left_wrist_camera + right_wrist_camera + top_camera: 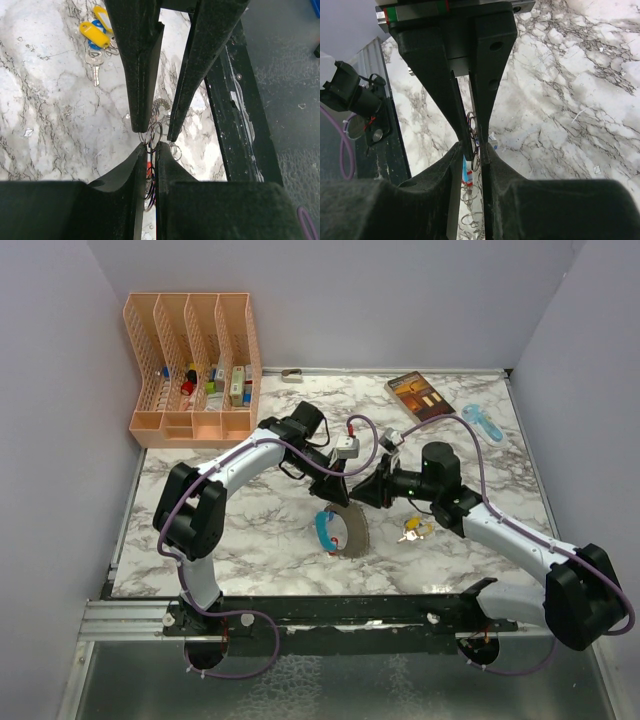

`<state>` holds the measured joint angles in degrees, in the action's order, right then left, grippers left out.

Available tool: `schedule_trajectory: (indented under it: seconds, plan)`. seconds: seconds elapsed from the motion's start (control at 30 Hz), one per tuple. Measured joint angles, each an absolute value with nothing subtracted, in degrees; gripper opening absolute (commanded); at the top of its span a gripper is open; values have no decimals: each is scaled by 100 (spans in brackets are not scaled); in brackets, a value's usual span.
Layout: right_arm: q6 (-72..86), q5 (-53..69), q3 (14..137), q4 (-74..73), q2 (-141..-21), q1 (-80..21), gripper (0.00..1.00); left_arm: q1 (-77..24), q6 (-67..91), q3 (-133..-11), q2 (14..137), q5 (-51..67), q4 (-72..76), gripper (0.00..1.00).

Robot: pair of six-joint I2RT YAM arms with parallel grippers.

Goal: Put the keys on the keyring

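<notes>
The keyring (345, 528) hangs over the middle of the marble table, with a light-blue curved piece (322, 530) and fanned grey metal pieces. My left gripper (338, 492) is shut on its thin ring (153, 132); a red tag shows between the fingers (149, 168). My right gripper (362, 493) meets it head-on from the right. Its fingers (141, 75) stand slightly apart on either side of the ring, so it is narrowly open. In the right wrist view the ring (474, 131) sits in that gap, with the blue and red pieces (465, 175) below. The keys (413, 531) with yellow tags lie on the table (95, 36).
An orange file organiser (190, 365) stands at the back left. A brown book (418, 395) and a light-blue object (485, 423) lie at the back right. A black rail (350, 605) runs along the table's near edge.
</notes>
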<state>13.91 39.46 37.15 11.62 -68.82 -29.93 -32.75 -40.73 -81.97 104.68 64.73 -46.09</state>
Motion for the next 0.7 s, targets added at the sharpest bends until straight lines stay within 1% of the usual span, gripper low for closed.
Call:
schedule_trajectory:
  seconds: [0.43, 0.5, 0.63, 0.7]
  plan:
    - [1323, 4042, 3693, 1118, -6978, -2993, 20, -3275, -4104, -8202, 10440, 6460, -4685, 0]
    - [1321, 4045, 3680, 1129, -7006, -2993, 16, -3277, -4115, -8202, 10436, 6460, -4707, 0]
    - [1321, 4099, 3664, 1190, -7098, -2993, 2, -3277, -4139, -8206, 10425, 6451, -4740, 0]
    - [1328, 4130, 3656, 1229, -7124, -2993, 1, -3275, -4143, -8206, 10425, 6442, -4762, 0]
